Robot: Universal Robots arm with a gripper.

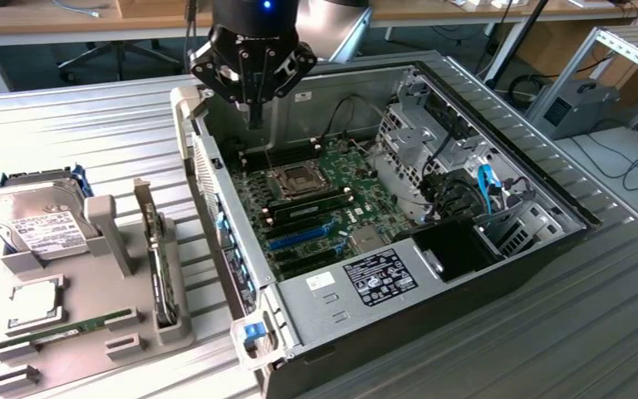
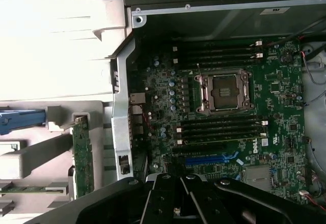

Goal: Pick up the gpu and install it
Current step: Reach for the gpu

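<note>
I can read "DELL" in white on the motherboard [image 2: 285, 132]; the power supply [image 1: 380, 278] label is too small to make out. The gpu [image 1: 162, 270] stands on edge in the grey holder [image 1: 97, 332], lower left of the exterior view, one face black, the other green circuit board. My gripper [image 1: 256, 116] hangs closed and empty over the open case [image 1: 331, 328], upper centre. The ribbed metal table [image 1: 97, 125] carries it all, with wooden desks [image 1: 76, 21] behind.

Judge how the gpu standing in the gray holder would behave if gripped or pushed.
The gpu looks like a thin flat board: probably stiff and light. It stands on edge in the gray holder, so a sideways push could tilt it. Its bare green circuit face suggests fragility; edges seem the safer grip.
</note>
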